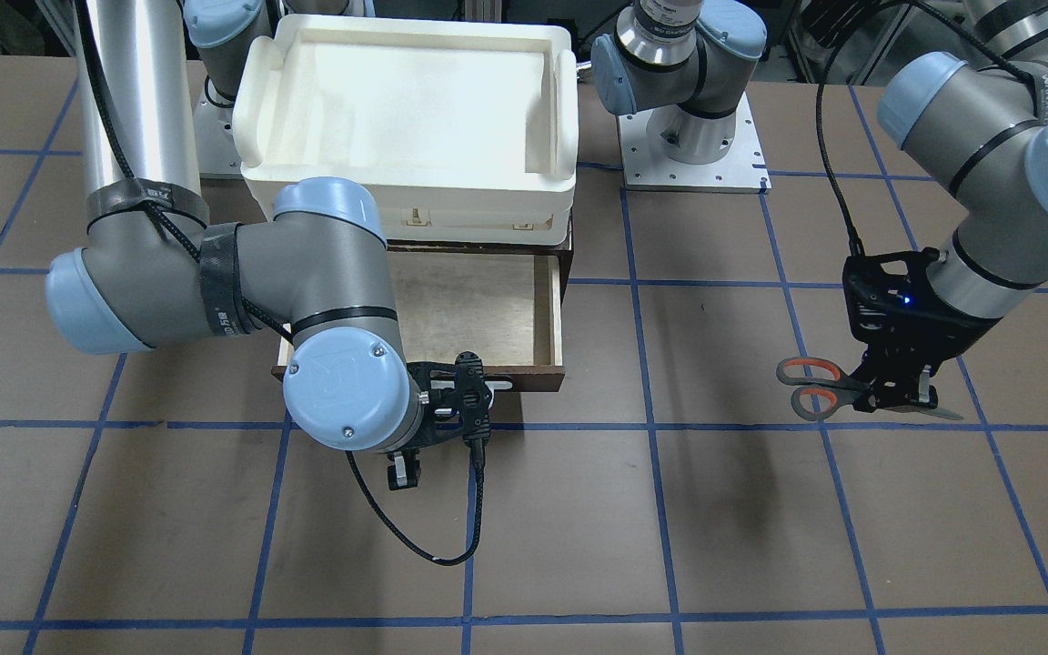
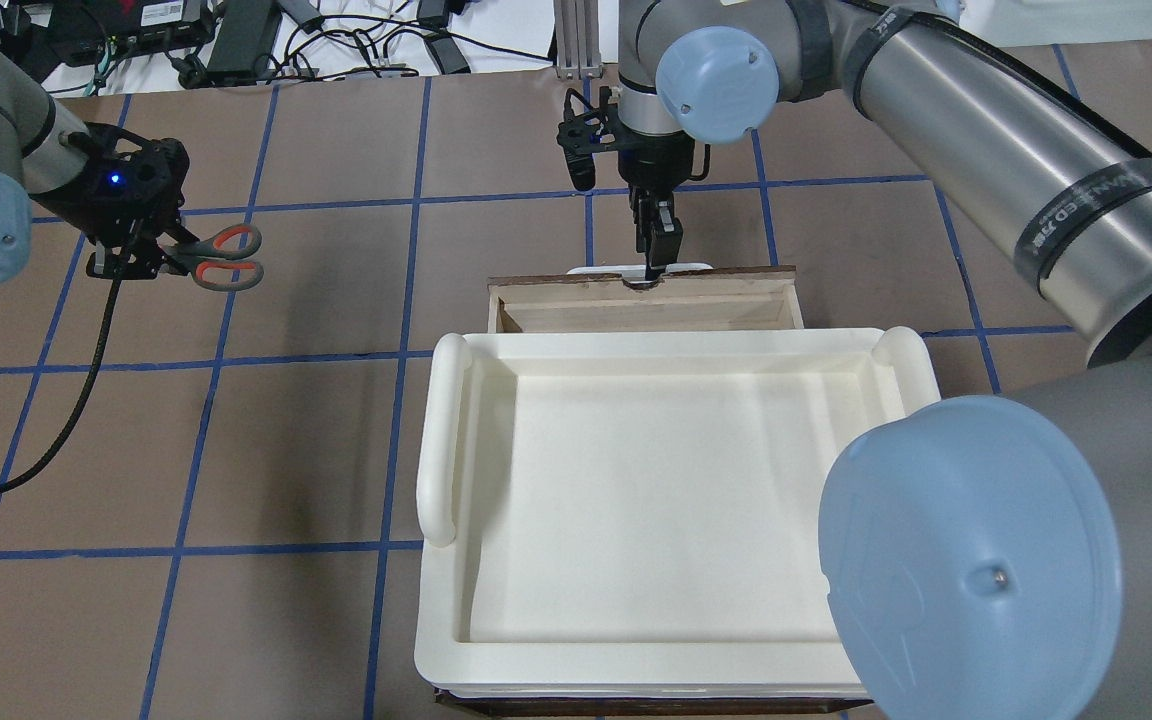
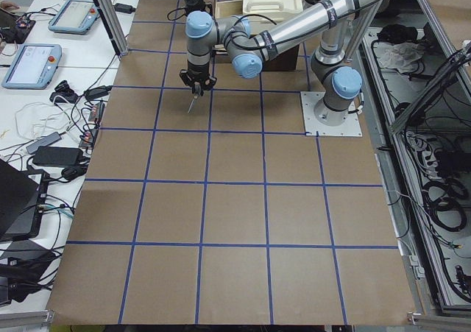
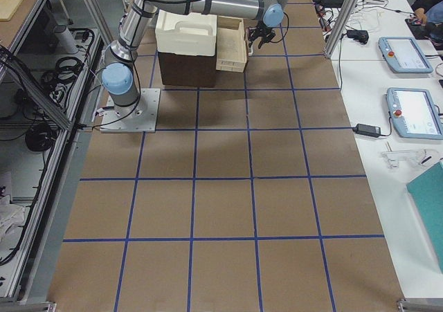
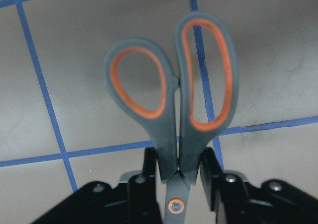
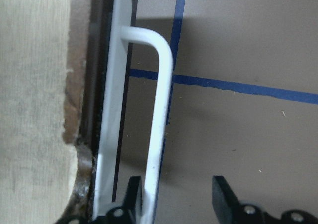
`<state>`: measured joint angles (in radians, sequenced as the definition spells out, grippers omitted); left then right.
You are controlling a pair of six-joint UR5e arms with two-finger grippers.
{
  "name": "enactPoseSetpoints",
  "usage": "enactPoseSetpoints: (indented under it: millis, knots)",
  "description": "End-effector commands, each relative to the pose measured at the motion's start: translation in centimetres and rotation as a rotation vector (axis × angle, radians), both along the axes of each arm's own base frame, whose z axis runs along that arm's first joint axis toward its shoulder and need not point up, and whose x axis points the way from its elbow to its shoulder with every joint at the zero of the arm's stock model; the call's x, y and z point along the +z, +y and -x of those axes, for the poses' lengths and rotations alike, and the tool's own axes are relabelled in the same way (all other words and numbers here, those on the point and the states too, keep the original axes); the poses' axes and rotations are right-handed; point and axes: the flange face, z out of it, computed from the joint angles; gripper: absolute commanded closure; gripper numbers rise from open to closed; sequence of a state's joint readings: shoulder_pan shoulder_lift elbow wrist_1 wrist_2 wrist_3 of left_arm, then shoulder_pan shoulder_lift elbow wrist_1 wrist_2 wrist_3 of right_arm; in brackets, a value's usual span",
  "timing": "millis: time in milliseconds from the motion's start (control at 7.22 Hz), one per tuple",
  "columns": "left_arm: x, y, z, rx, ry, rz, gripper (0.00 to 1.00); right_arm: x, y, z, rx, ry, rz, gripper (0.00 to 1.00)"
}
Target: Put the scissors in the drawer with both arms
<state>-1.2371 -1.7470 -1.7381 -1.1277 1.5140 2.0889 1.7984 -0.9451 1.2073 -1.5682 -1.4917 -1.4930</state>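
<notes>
The scissors (image 1: 812, 387) have orange-lined grey loops and hang above the table in my left gripper (image 1: 897, 397), which is shut on them near the pivot. The overhead view shows the scissors (image 2: 227, 256) and left gripper (image 2: 136, 262) at far left, well apart from the drawer. In the left wrist view the loops (image 5: 174, 95) point away from the fingers (image 5: 149, 167). The dark brown drawer (image 1: 469, 309) stands pulled out, its pale inside bare. My right gripper (image 6: 174, 199) is open and straddles the white bar handle (image 6: 160, 110); it also shows in the overhead view (image 2: 653, 266).
A white plastic tray (image 2: 441, 430) sits on top of the brown cabinet, above the drawer (image 2: 636, 310). The right arm's wrist (image 1: 342, 273) hangs over the drawer's near corner. Blue tape lines grid the brown table. The arm bases (image 1: 692, 136) stand on either side of the cabinet.
</notes>
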Motion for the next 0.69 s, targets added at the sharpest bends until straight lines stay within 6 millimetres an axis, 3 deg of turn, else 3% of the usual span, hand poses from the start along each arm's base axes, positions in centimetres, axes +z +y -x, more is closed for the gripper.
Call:
enactPoseSetpoints:
  millis: [0,554]
  knots:
    - [2.0,-0.5,1.1,0.032,0.009,-0.006,1.00,-0.2,-0.6,0.4,-0.008,-0.005,0.011,0.44]
    - [3.0,-1.2,1.2,0.034,0.008,-0.011,1.00,0.1,-1.5,0.0,0.001,-0.012,0.052,0.45]
